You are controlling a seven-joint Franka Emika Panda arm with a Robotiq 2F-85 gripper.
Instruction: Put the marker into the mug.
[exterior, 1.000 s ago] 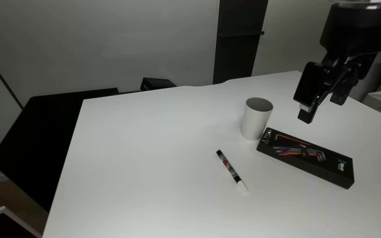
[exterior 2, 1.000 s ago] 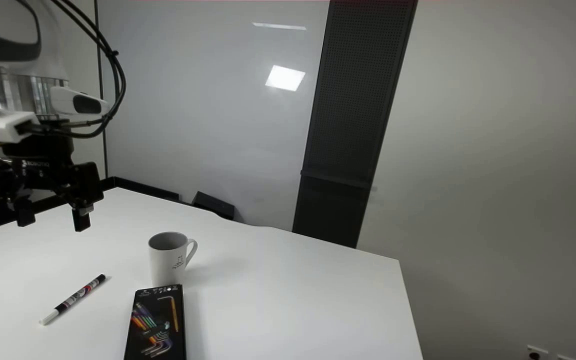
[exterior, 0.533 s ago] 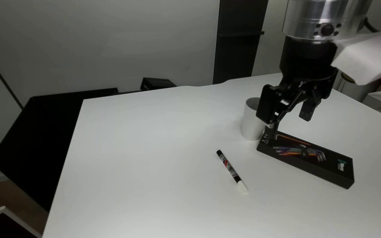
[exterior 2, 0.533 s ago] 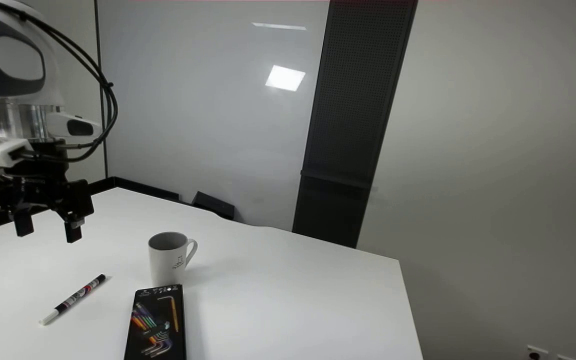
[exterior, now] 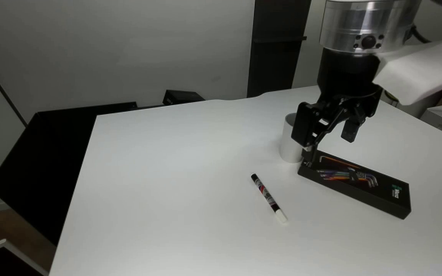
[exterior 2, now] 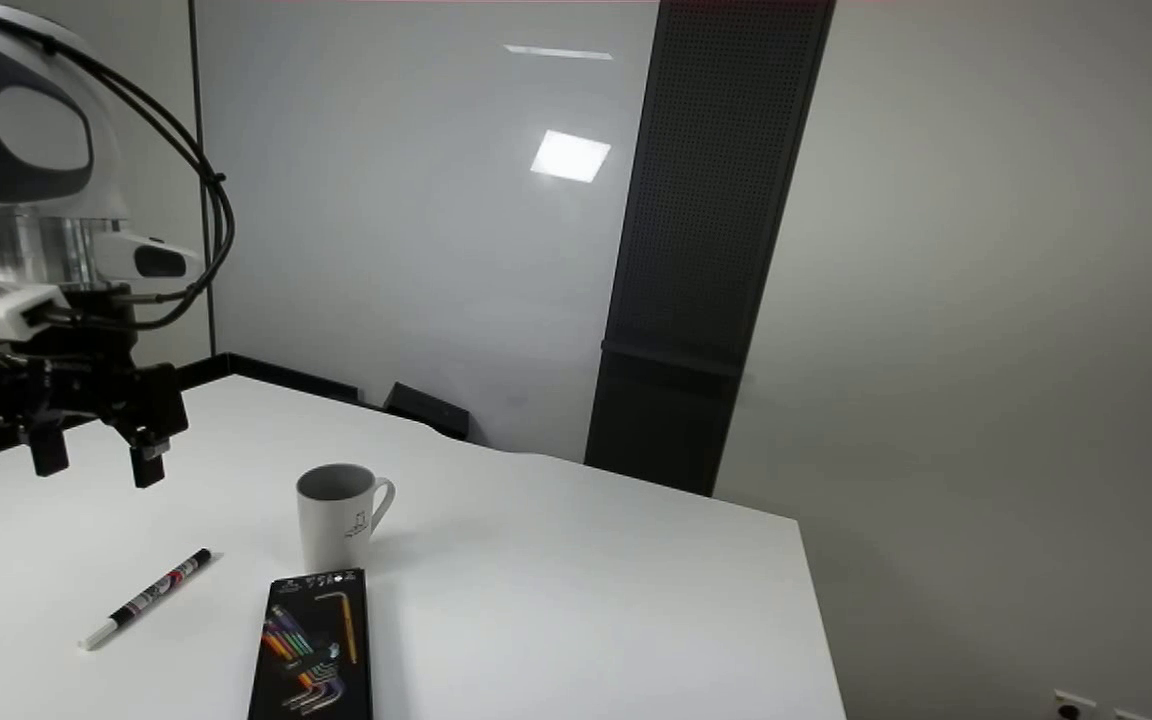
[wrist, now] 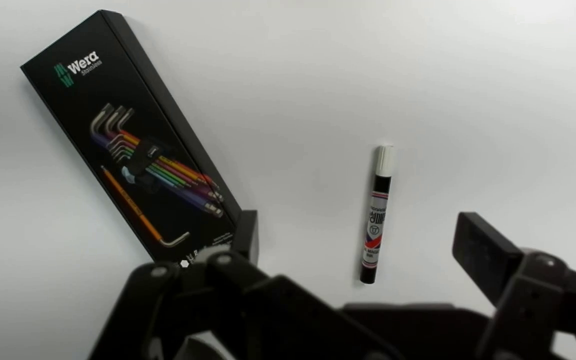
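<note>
Marker [wrist: 375,220] lies flat on the white table [exterior 2: 586,580], showing between the fingers [wrist: 488,250] in the wrist view, below them. Its long axis runs nearly up and down that view, close to square with the line joining the fingertips, so closing should pinch it across the barrel; little or no wrist turn needed, I'd guess. Black end [wrist: 368,275] sits about level with the fingertips, white cap [wrist: 385,161] points up-frame, so the gripper [exterior 2: 98,462] probably wants a small shift capward for a mid-barrel grab, then down. Only one arm [exterior 2: 86,200], no choice to make. Fingers are spread wide, nothing held, up above the table. Mug [exterior 2: 331,525] stands upright near the marker, its base just beside one end of the black Wera box [wrist: 138,150]; can't tell if they touch. Versus a second ago: gripper sits lower and further toward the marker, now covering part of the mug in an exterior view; versus half a second ago, just a slight further creep the same way. Marker, mug and box sit where they did. Step looks like approach before the grasp, task barely begun; main risk is the box-side finger clipping the box on the way down if aim drifts that way.
</note>
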